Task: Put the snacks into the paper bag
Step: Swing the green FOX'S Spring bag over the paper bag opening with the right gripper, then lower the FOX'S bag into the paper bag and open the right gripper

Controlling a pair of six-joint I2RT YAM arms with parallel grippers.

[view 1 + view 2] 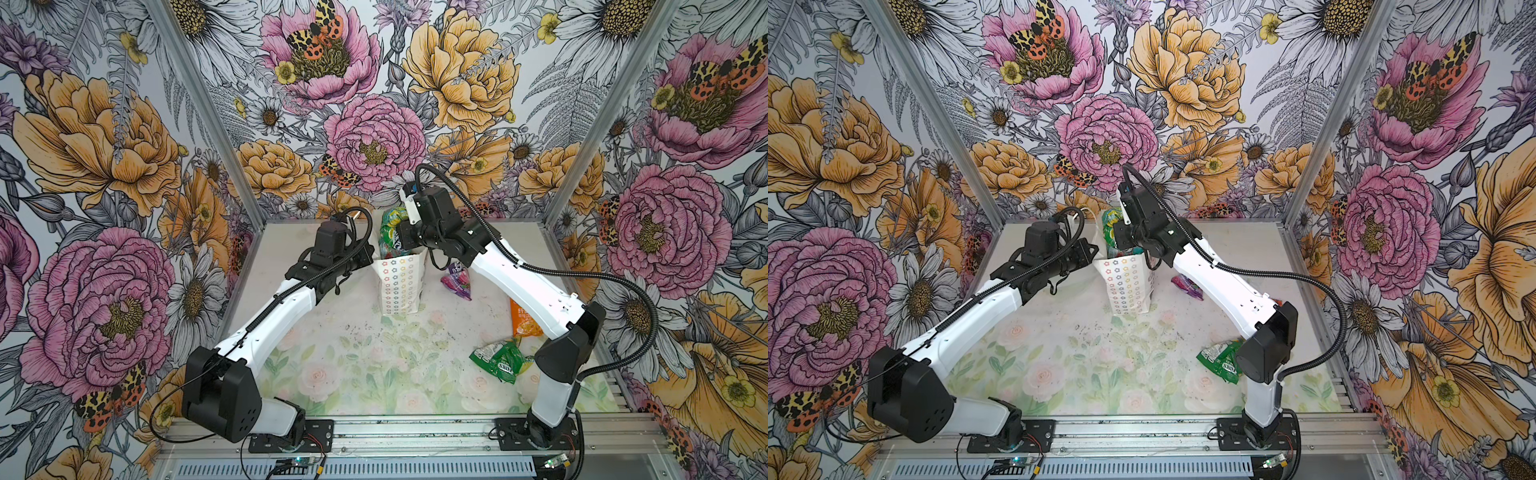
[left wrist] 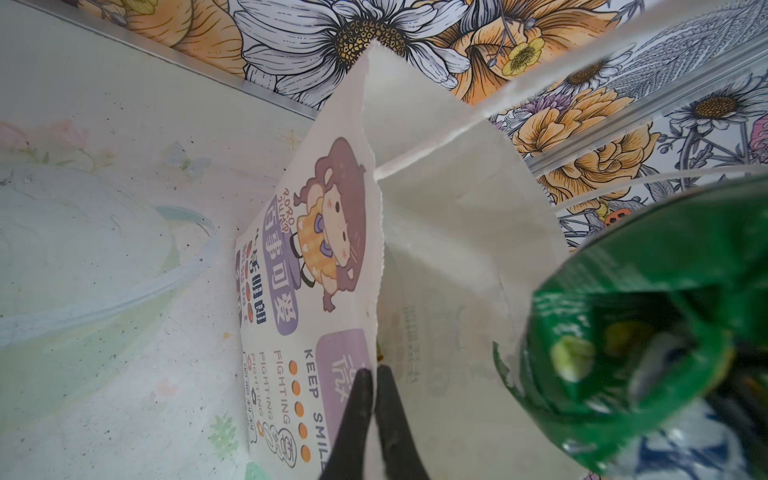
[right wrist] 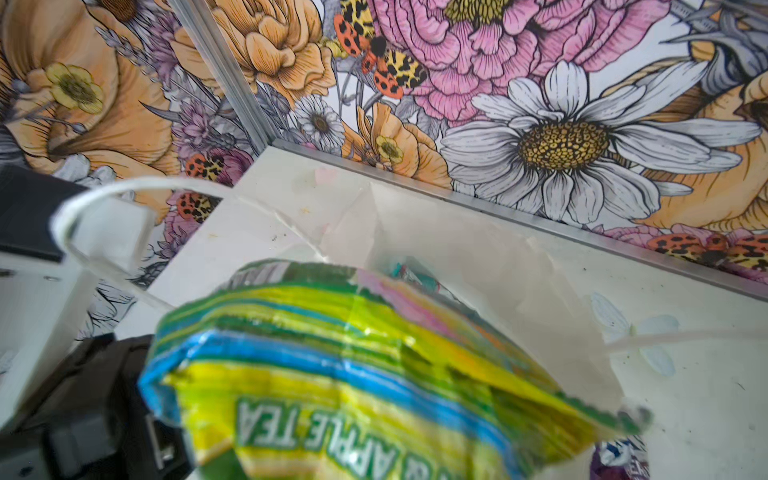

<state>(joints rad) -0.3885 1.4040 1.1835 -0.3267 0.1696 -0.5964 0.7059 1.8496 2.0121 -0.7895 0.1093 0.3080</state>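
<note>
**benchrat:** Your left gripper (image 2: 375, 372) is pinched shut on the paper bag (image 1: 399, 286). The rim's edge runs right between the two black fingers (image 2: 357, 409), with the cartoon-girl panel on one side of them and the open mouth on the other. The bag's standing upright on the table (image 1: 332, 332).

**yam_fan:** Yep, and your right gripper (image 1: 398, 237) is clamped on the yellow-green packet (image 1: 390, 226). In the wrist view you can't see the fingers at all, the packet covers them. It pokes out past the fingertips, right over the bag's mouth. Its lower end is down at the rim, but I can't tell if it's inside. A bit of teal wrapper (image 3: 409, 275) shows deeper in.

**benchrat:** Right of those fingers, down on the table, the purple packet (image 1: 456, 281) lies just beside the bag. The green packet (image 1: 496, 360) and orange packet (image 1: 524, 318) sit close together, well apart from both grippers.
</note>
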